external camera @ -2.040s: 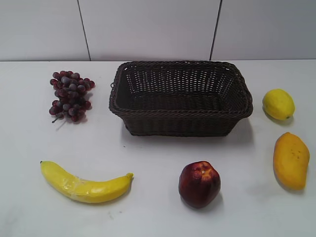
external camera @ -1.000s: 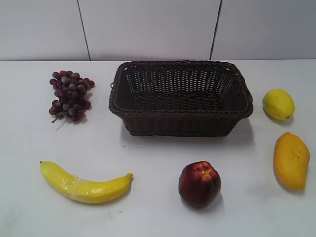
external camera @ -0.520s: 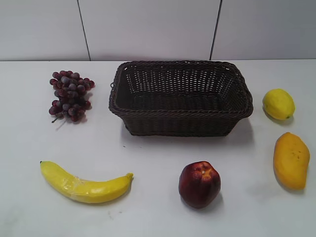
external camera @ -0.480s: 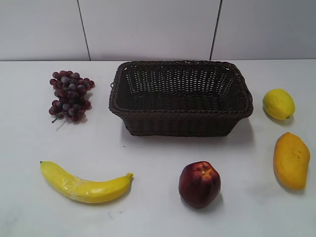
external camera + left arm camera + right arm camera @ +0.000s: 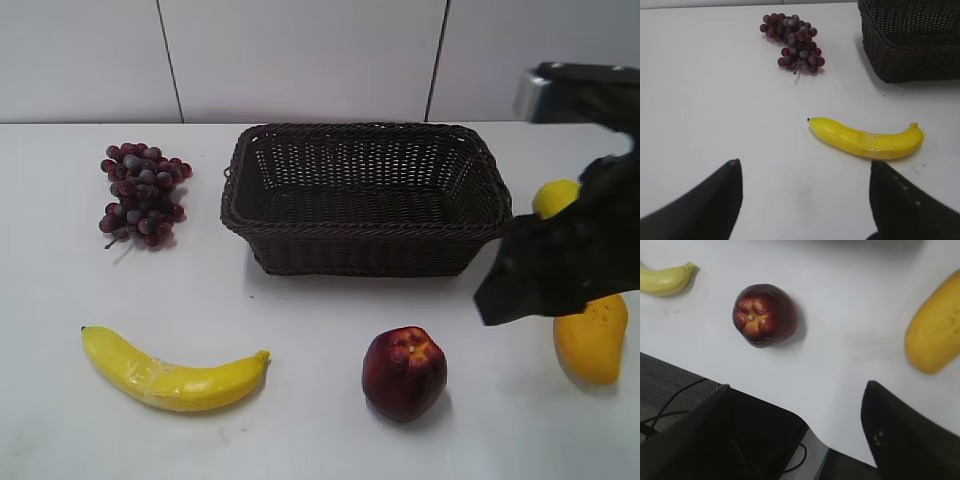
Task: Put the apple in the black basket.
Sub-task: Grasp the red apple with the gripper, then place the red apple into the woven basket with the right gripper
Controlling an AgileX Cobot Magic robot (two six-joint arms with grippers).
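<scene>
The dark red, glossy apple with orange-yellow patches around its dimpled top point(image 5: 404, 372) sits alone on the white table point(image 5: 300, 420), near the front and right of centre, well apart from the large dark woven wicker basket point(image 5: 366, 198) that stands empty beyond it. The right gripper point(image 5: 795, 425) hovers with its two dark fingers spread wide and nothing between them, the apple lying off to one side of the gap in the wrist view. The left gripper point(image 5: 805, 200) is likewise spread and empty, over bare table near the curved yellow banana point(image 5: 867, 141). The step in hand looks like the reach: centre the right jaws over the apple before descending, straddle its widest part, and steer clear of the orange-yellow mango point(image 5: 590, 335) just to the right.
</scene>
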